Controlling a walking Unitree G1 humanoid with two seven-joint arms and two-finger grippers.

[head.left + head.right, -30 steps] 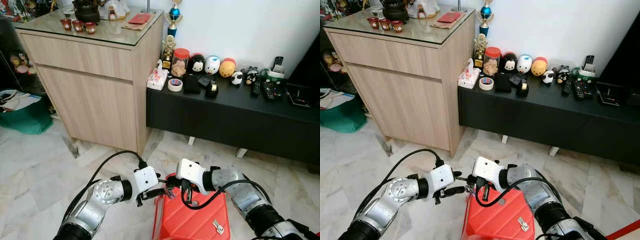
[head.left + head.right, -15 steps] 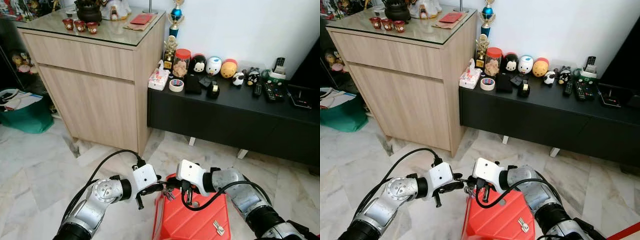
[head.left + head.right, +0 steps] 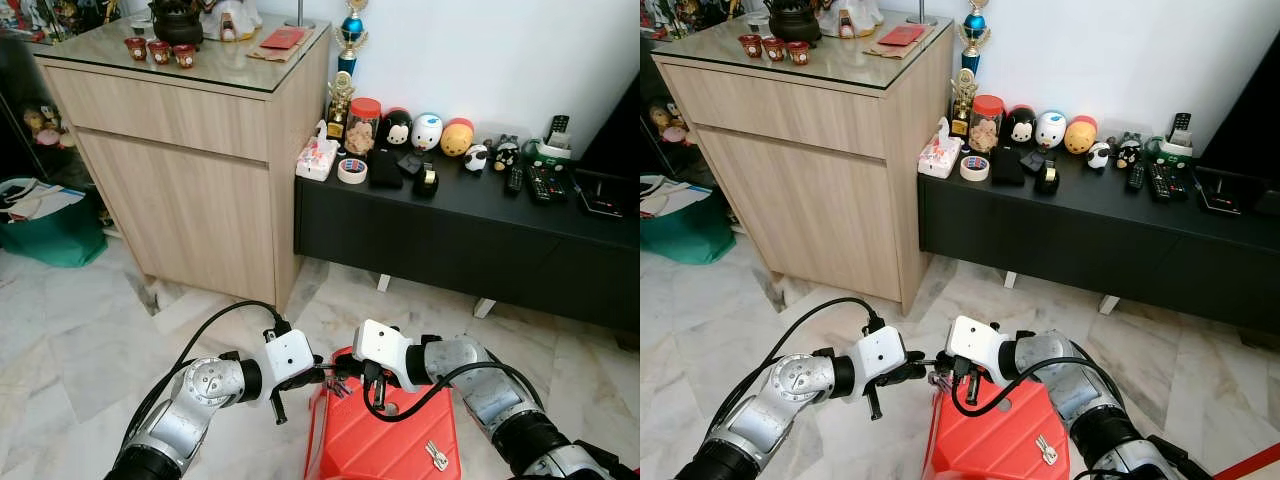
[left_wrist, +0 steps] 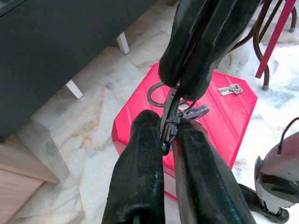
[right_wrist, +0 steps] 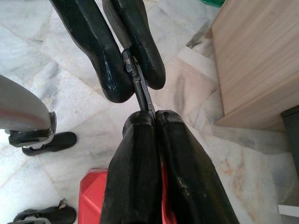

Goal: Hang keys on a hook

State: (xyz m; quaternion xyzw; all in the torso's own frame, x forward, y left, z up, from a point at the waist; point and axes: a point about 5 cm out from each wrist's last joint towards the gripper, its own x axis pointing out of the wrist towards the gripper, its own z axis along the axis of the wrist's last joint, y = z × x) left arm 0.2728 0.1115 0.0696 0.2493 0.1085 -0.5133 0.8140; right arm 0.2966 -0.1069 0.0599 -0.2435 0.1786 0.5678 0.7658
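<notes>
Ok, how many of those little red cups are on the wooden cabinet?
3, in a row on the cabinet's glass top near its left end: left cup, middle cup, right cup. The dark teapot behind could hide more.

Wooden cabinet (image 3: 190,190), marble floor (image 3: 80,330)

Part of the key bunch (image 4: 180,109) hidden between the two tools' black fingers (image 4: 140,172).

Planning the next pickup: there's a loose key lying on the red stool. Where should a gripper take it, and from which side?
Judging by its pose, grip the loose key across its wider head, coming straight down from above: it lies flat on the red stool, so a side approach would likely only push it along.
</notes>
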